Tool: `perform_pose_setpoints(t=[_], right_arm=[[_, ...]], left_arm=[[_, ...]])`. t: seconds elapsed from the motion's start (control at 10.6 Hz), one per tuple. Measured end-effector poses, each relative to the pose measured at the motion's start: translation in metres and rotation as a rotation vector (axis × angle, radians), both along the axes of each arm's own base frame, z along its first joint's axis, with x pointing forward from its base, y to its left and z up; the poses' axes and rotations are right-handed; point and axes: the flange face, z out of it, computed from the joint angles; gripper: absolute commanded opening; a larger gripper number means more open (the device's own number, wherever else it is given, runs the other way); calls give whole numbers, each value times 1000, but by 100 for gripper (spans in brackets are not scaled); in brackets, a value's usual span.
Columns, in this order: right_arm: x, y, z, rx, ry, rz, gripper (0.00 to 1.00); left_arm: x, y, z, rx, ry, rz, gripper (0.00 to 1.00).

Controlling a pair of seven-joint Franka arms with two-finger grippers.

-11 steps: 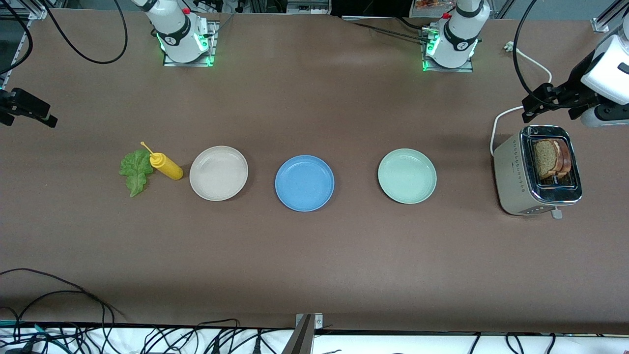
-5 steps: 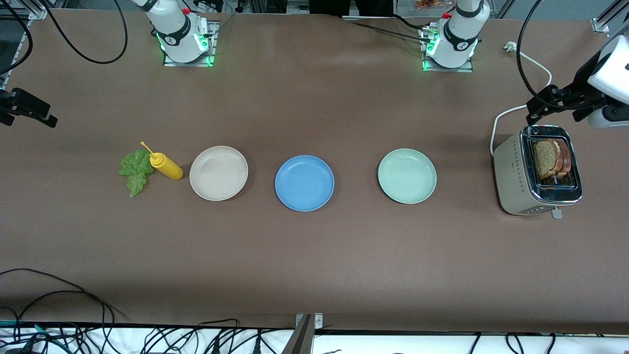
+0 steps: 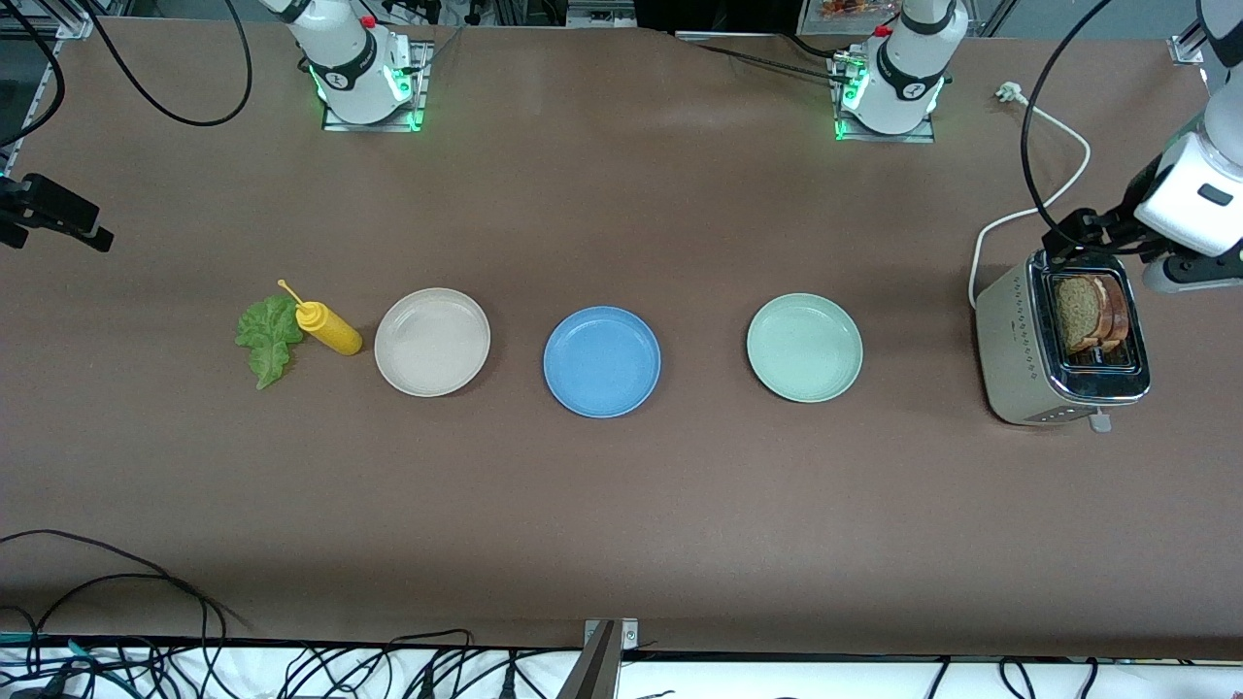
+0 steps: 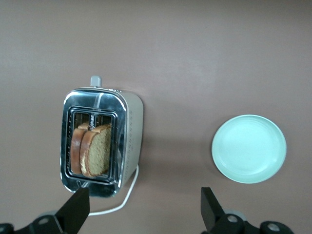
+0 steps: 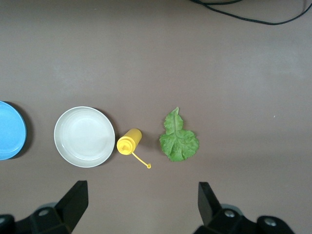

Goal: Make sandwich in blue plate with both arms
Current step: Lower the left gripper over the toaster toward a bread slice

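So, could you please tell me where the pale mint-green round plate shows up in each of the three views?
Front view: the pale mint-green round plate lies between the round blue plate and the silver toaster.
Left wrist view: it lies beside the toaster.
Right wrist view: not in it.
Shared landmark: the toaster, seen in the front and left wrist views.

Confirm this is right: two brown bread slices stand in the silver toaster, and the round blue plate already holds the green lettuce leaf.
Not quite. The round blue plate is bare; the green lettuce leaf lies on the table beside the yellow squeeze bottle, as the front view shows. The bread slices do stand in the silver toaster.
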Motion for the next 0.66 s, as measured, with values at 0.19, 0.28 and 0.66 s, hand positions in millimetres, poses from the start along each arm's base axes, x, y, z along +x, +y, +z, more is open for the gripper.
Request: perform_pose_setpoints(t=[0.19,0.28,0.66], right_arm=[[0,0,0,0,0,0,100],[0,0,0,0,0,0,100],[0,0,0,0,0,0,100]], left_arm=[[8,34,-36,-1,-14,-13,100],[9,44,-54,-2,-12,-13,100],[8,60,-105,-7,-7,-39,100]])
